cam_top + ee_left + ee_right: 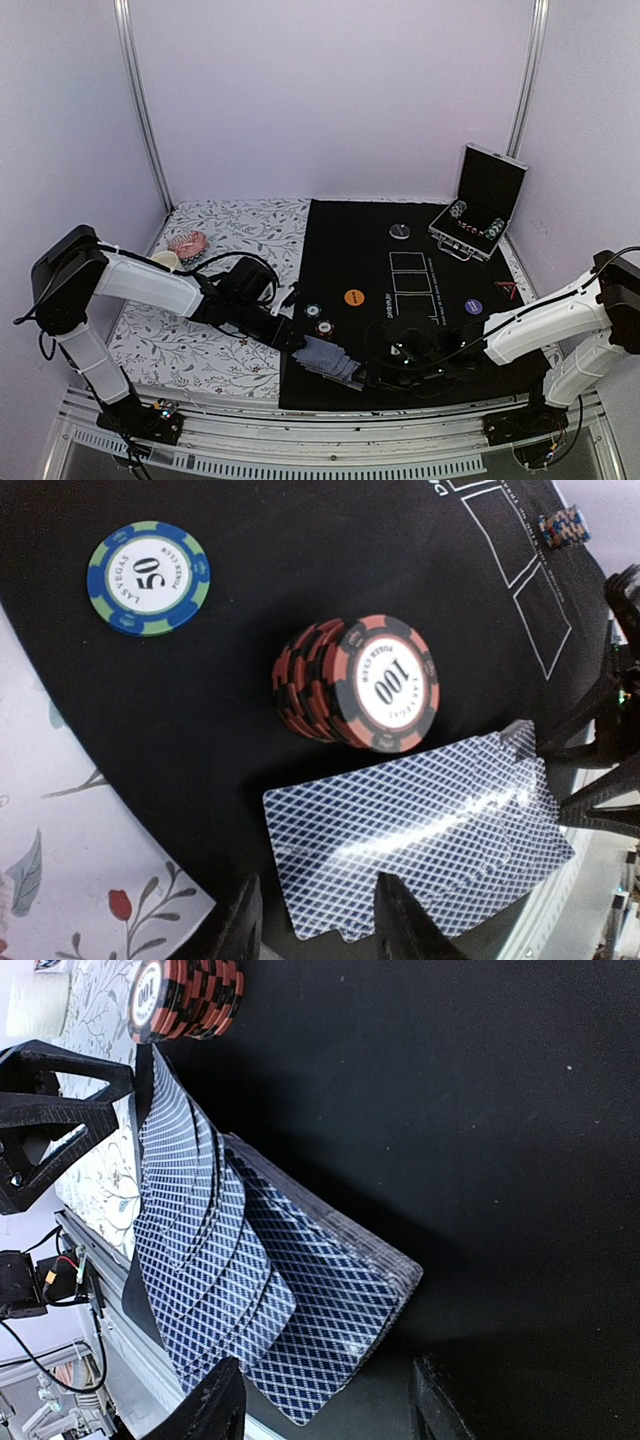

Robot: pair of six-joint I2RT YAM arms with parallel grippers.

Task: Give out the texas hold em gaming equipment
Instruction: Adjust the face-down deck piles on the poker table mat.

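The grey-blue-backed playing cards [280,1290] lie fanned at the near edge of the black mat [350,240], just beside a red chip stack [370,685]. We judge dealing is about to begin. Our right pincer [325,1405] stands open astride the deck's end, and our left pincer [315,920] is slightly open at its corner. Next we must clamp squarely and lift the cards cleanly.

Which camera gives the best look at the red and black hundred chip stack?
The left wrist view: the red and black chip stack sits mid-frame, its 100 face readable. The right wrist view catches it cropped at the top edge; the top external view shows it as a tiny dot.
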